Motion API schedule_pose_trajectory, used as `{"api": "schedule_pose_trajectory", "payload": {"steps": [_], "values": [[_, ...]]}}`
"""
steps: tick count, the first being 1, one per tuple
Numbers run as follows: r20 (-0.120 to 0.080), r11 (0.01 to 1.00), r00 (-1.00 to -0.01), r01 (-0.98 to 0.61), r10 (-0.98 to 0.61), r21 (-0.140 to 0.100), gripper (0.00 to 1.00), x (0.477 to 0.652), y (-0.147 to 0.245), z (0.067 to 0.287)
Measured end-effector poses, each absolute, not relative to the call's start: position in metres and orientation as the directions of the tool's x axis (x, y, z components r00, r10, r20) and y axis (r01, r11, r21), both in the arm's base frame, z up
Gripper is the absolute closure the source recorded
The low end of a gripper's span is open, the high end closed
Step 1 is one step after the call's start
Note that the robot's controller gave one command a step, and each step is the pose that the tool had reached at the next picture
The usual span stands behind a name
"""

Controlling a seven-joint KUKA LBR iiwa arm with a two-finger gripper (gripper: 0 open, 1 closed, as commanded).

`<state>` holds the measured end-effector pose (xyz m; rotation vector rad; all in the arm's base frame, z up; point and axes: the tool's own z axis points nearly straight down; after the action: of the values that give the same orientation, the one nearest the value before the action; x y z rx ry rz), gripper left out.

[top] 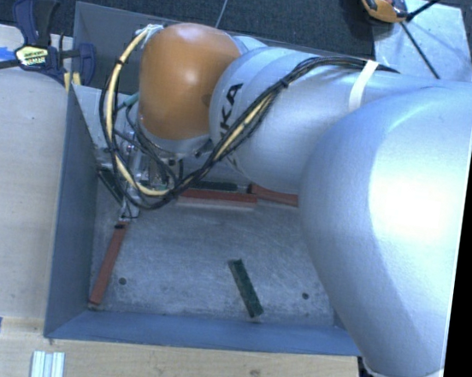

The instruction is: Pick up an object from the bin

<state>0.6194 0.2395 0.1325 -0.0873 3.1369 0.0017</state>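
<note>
Reddish-brown stick [106,265] — of all that lies in the bin [71,231], it is nearest my gripper [130,195]. The gripper hangs low by the bin's left wall, just above the stick's far end. Whether it is open or closed I cannot tell, since my orange cover [186,78] and the looped cables [112,115] sit over it. I see nothing held.

The stick lies flat on the floor, close along the foot of the left wall. Its near end is tucked into the near-left corner. It looks thin, straight and stiff, and I judge it light. It should not bend or break, though its narrow faces may be slick. I would take it across its width, somewhat in from the far end. A hold at the very tip would likely let it swing down.

The left wall is the main obstacle — there seems to be little room on that side of the stick. I may have to nudge the stick toward the middle before I can take it.

A dark green stick [245,289] lies well apart on the open floor, toward the near wall. Two reddish bars [218,196] lie toward the far wall, partly under my arm. Neither is in the way.
</note>
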Motion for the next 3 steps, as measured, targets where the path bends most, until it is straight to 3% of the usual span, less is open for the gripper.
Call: {"api": "schedule_pose_trajectory", "payload": {"steps": [1, 2, 3], "values": [[0.004, 0.999, -0.999, 0.043, 0.043, 0.001, 0.0, 0.6226, 0.2438, 0.0675], [-0.004, 0.996, -0.996, 0.085, 0.085, 0.003, 1.0, 0.6255, 0.2429, 0.0711], [-0.004, 0.996, -0.996, 0.092, 0.092, 0.003, 1.0, 0.6257, 0.2427, 0.0711]]}}
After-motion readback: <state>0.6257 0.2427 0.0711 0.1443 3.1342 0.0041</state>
